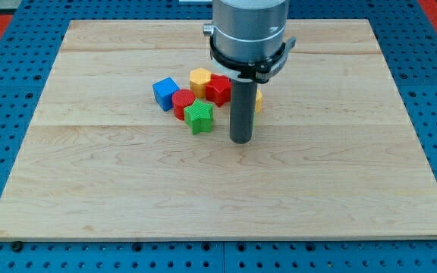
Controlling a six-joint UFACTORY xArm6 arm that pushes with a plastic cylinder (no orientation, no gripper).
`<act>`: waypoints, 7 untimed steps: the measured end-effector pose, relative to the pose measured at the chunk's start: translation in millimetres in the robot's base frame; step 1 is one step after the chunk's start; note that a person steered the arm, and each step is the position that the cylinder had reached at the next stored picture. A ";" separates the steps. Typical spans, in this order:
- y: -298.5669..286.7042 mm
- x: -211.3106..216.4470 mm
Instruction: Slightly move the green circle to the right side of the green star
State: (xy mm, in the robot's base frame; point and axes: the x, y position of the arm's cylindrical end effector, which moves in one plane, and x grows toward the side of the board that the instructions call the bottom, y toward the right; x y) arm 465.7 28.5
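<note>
The wooden counter (127, 197) fills most of the view, bare except for one tight cluster of blocks a little left of centre and toward the far side. Above it hangs the arm's grey cylinder housing (249, 30), from which the dark rod (240, 106) drops straight down. There is no hand on this arm, nothing that opens or closes and nothing held; my tip (240, 141) rests on the counter just right of the cluster.

In the cluster, the blue cube (165, 93) sits farthest left, the red cylinder (183, 101) beside it, the yellow block (200, 79) and a red block (218, 89) on the far side, and the green star (199, 117) nearest. A sliver of another yellow block (259, 101) peeks out right of the rod.

The green circle shows only as a thin sliver at the rod's right edge; the rest lies hidden behind the rod. Judging by its neighbours, it should be a light, rigid plastic piece that slides easily, so a gentle nudge on its curved side wall ought to do.
</note>
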 end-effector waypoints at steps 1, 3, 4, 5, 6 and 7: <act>14.0 4.6; 45.7 -1.2; 45.7 -18.3; 40.4 -24.4; 20.1 -24.4; 28.8 -11.1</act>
State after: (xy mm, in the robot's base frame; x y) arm 454.7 57.3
